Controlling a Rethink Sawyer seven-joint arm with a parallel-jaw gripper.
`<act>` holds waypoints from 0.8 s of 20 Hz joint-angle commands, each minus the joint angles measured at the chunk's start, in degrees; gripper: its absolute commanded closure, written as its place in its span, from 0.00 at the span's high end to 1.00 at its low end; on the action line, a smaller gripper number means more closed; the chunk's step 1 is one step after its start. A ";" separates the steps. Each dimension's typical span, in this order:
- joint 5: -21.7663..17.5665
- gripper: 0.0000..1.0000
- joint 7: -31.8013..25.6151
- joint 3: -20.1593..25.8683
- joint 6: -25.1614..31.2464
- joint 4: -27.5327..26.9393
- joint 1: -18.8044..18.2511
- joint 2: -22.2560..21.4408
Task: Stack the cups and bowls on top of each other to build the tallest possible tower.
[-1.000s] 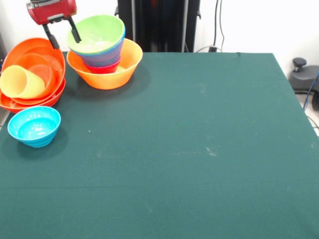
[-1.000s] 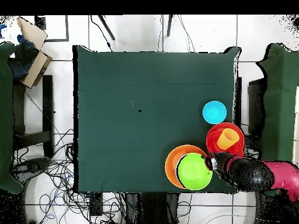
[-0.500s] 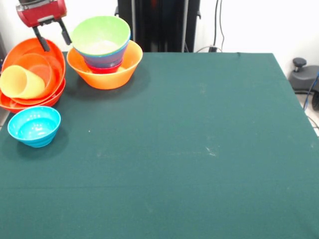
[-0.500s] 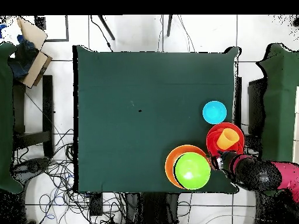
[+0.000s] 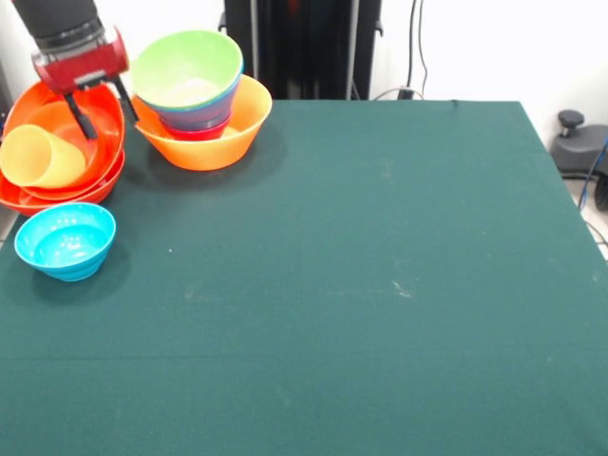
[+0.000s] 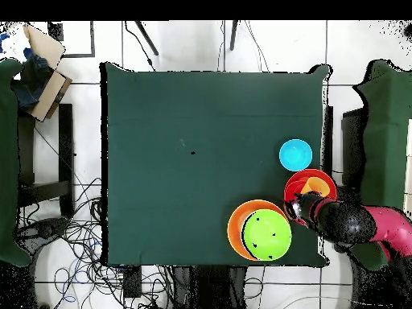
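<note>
Since the earlier frames, the gripper [image 5: 99, 107] has been lowered and shifted from beside the lime green bowl [image 5: 186, 66] to a spot over the stacked red-orange bowls [image 5: 57, 180], and its two dark fingers [image 5: 80, 114] are seen spread apart, gripping nothing. From the front, the tower [image 5: 199, 100] is found at the back left of the green table [image 5: 361, 275]: a large light-orange bowl [image 5: 214, 142] at the bottom, a red bowl [image 5: 198, 131] and a blue bowl [image 5: 201, 112] nested in it, and the lime green bowl on top. Just to its left the red-orange bowls are piled, with the pale-yellow cup [image 5: 38, 157] lying on its side inside them. A cyan bowl [image 5: 65, 240] is set apart in front of that pile, nearer the camera. Nothing is placed between the gripper and the cup; one finger hangs near the light-orange rim. From overhead, the gripper [image 6: 299, 206] is seen covering part of the red-orange bowls [image 6: 320, 180], so the cup cannot be made out clearly. The lime green bowl [image 6: 266, 232] hides most of the light-orange bowl [image 6: 235, 228], and the cyan bowl [image 6: 295, 154] lies just beyond the red-orange pile. A cardboard box [image 6: 44, 68] is seen off the table at the upper left, and cables [image 6: 88, 241] are spread over the floor.
</note>
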 commanded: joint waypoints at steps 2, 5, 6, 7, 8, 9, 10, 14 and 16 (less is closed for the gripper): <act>-6.76 1.00 -20.23 -3.39 -0.34 -7.89 5.85 6.50; -7.01 1.00 -19.50 -3.38 -0.30 -7.64 5.88 6.17; -7.10 1.00 -19.25 -3.35 -0.30 -7.51 5.88 6.04; -7.17 1.00 -19.07 -3.34 -0.29 -7.46 5.92 5.97; -7.23 1.00 -18.78 -3.33 -0.33 -7.35 5.93 5.78; -7.29 1.00 -18.46 -3.36 -0.40 -7.23 5.97 5.60; -7.34 1.00 -18.14 -3.40 -0.48 -7.10 6.02 5.42; -7.47 0.00 -16.90 -3.64 -0.60 -7.20 6.37 5.19; -7.36 0.00 -16.11 -3.95 -0.34 -7.64 6.79 5.21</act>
